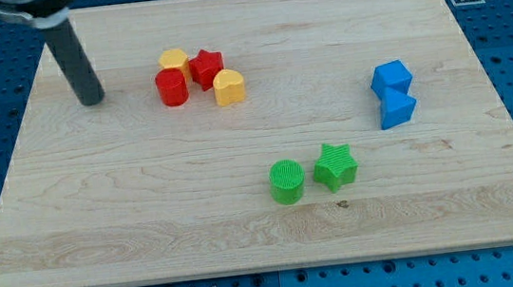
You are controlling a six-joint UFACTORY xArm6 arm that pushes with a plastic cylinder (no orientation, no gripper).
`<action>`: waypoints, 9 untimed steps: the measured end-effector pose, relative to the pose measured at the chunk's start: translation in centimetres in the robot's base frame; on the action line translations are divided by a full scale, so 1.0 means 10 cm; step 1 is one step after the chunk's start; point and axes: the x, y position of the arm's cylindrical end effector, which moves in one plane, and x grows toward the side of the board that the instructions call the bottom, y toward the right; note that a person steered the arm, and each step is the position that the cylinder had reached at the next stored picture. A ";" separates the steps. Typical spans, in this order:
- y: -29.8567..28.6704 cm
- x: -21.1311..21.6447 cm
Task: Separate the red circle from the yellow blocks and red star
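A green cylinder (286,180) and a green star (335,166) are seen side by side at the board's (149,212) lower middle. Two blue blocks (393,94) are set touching near the view's right.

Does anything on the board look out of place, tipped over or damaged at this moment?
Nothing stands out. My tip rests left of the cluster of red circle, red star and two yellow blocks; green and blue pairs sit apart, all upright.

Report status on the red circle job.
My tip down on the board, at the view's left of the cluster, touching nothing. Red circle still packed against yellow blocks and red star. Path clear.
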 end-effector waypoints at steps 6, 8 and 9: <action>1.35 0.17; 1.45 0.37; 1.39 0.37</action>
